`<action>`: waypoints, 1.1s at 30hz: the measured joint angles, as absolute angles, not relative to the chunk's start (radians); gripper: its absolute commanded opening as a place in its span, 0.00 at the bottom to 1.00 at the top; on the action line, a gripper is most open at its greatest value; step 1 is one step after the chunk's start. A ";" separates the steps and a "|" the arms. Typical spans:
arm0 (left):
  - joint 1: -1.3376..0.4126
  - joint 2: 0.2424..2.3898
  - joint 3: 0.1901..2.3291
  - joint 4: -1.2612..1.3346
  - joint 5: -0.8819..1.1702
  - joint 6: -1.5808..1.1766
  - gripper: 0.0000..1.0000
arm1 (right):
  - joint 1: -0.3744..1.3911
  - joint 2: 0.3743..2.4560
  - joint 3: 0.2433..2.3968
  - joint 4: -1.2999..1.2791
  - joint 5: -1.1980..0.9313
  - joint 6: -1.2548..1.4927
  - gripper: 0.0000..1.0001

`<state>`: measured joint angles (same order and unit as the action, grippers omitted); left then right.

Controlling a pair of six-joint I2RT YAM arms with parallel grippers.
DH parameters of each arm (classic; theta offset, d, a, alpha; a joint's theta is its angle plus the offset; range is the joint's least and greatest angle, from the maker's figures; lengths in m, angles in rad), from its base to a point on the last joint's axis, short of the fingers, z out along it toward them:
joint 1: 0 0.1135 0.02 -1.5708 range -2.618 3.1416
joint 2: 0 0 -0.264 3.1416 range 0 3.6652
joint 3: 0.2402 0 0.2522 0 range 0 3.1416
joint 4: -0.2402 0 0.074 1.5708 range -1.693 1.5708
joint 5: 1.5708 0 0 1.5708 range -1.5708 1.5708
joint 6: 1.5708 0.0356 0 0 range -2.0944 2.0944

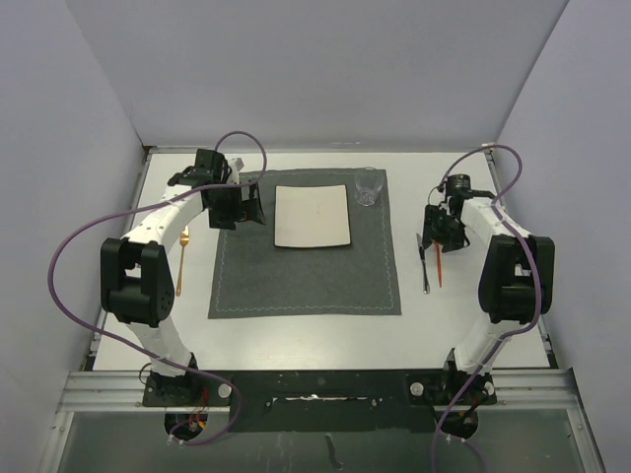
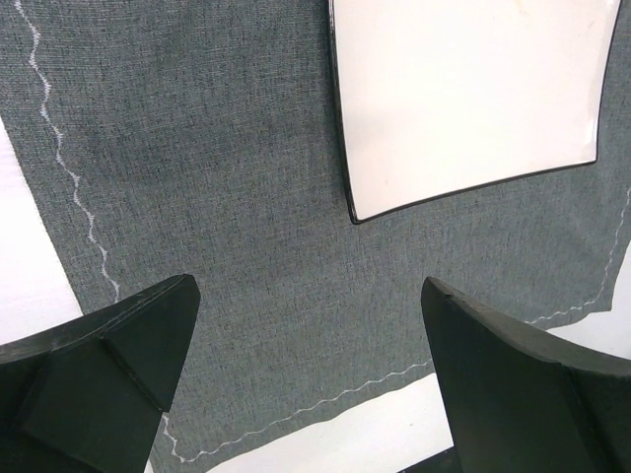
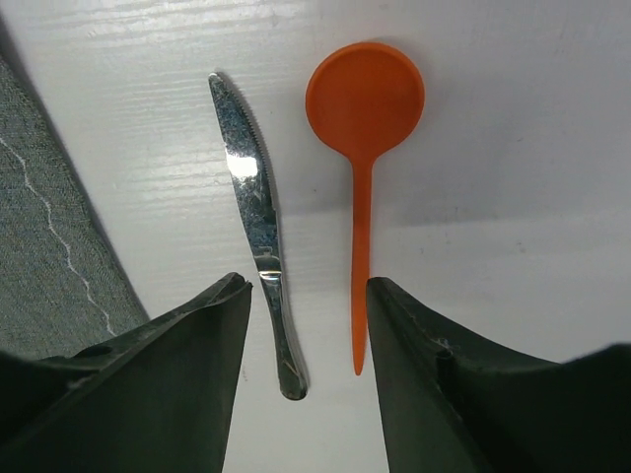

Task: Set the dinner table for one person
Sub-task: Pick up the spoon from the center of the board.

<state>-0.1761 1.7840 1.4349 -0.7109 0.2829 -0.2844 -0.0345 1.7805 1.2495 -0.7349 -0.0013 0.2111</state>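
1. Your right end effector [image 3: 308, 296], jaws apart, straddles the handles of a silver metal knife [image 3: 258, 227] and an orange plastic spoon [image 3: 363, 103]; closing here could pinch both.
2. Your left end effector [image 2: 308, 296], jaws wide, hovers over the dark grey cloth placemat [image 2: 227, 197].
3. All three views show the large white rectangular surface [image 1: 296, 340] underlying everything, and only the top view shows a thin gold fork [image 1: 182, 258].

Count on the dinner table [image 1: 296, 340]:
- 1 dark grey placemat [image 1: 306, 281]
- 1 white square plate [image 1: 313, 217]
- 1 clear glass [image 1: 367, 189]
- 1 steel knife [image 3: 258, 212]
- 1 orange spoon [image 3: 363, 118]
- 1 gold utensil [image 1: 182, 261], type unclear at this size

That's 3 cutlery pieces and 6 loose items. Also 2 arms: left arm [image 1: 148, 271], right arm [image 1: 513, 271].
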 measured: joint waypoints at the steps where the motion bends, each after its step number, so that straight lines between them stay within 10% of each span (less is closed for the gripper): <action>1: -0.176 1.784 1.435 -0.710 0.286 -0.284 0.98 | -0.039 1.781 1.245 -0.725 -0.006 0.207 0.51; 33: -0.187 1.784 1.435 -0.710 0.304 -0.284 0.98 | -0.154 1.782 1.168 -0.580 -0.125 0.138 0.53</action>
<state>-0.1867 1.7840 1.4349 -0.7097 0.3038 -0.2844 -0.1543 1.7817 1.1683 -0.5800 -0.1253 0.1379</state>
